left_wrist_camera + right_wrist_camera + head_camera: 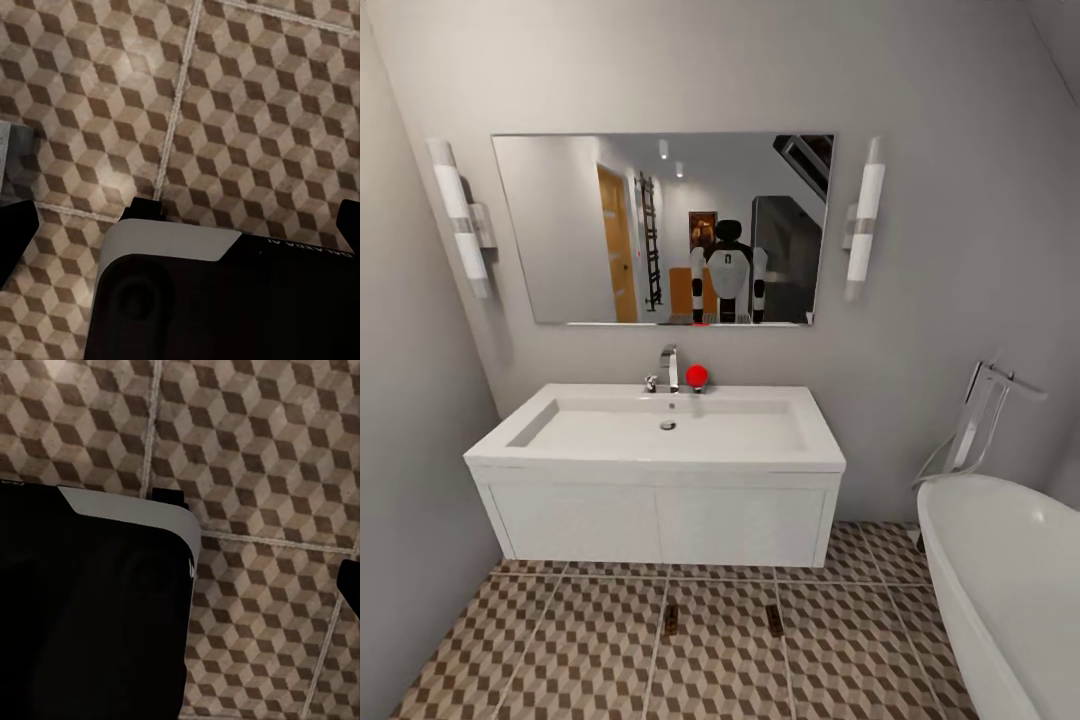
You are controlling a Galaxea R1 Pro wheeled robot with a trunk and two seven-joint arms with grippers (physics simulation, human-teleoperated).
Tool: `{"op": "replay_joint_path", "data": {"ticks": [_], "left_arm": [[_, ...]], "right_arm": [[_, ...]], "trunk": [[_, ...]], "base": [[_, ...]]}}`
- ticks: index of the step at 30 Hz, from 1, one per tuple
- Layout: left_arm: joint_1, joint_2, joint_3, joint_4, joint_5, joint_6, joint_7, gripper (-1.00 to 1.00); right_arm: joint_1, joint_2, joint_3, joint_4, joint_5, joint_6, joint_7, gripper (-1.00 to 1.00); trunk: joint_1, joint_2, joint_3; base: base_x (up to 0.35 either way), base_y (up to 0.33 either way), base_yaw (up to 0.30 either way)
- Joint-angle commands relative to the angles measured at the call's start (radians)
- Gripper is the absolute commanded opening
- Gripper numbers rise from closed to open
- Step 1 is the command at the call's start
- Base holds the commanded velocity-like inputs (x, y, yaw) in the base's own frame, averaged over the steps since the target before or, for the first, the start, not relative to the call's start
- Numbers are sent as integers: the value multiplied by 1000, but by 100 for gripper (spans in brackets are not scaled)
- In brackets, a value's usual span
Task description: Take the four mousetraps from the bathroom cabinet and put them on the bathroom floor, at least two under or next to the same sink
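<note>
Bathtub cut off — mousetraps tiny.

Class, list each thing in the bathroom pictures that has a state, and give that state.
mousetraps: two, flat on the bathroom floor, before the sink.
sink: basin empty, cupboard doors shut.
faucet: no water running.
wall lamps: unlit.
bathtub: no water visible.

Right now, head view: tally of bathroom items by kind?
Mousetraps on the bathroom floor: 2 (mousetrap, mousetrap)
Sink: 1
Bathtub: 1
Mirror: 1
Wall lights: 2 (light, light)
Total: 7
</note>
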Motion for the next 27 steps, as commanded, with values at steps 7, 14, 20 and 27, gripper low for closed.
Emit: {"op": "replay_joint_path", "data": {"ticks": [7,14,20,27], "left_arm": [[-1,-1,-7,1,7,-3,3,100],[-1,-3,-7,0,7,0,3,100],[-1,-4,-7,0,6,0,3,100],[-1,-7,-7,1,6,0,3,100]], "right_arm": [[-1,-1,7,3,5,-5,-4,100],[-1,-1,7,3,6,-6,-4,100],[-1,-1,7,3,7,-6,-4,100],[-1,0,7,3,7,-8,-4,100]], "trunk": [[0,-1,-1],[0,-1,-1],[0,-1,-1],[0,-1,-1]], "base": [[0,0,0],[0,0,0],[0,0,0],[0,0,0]]}}
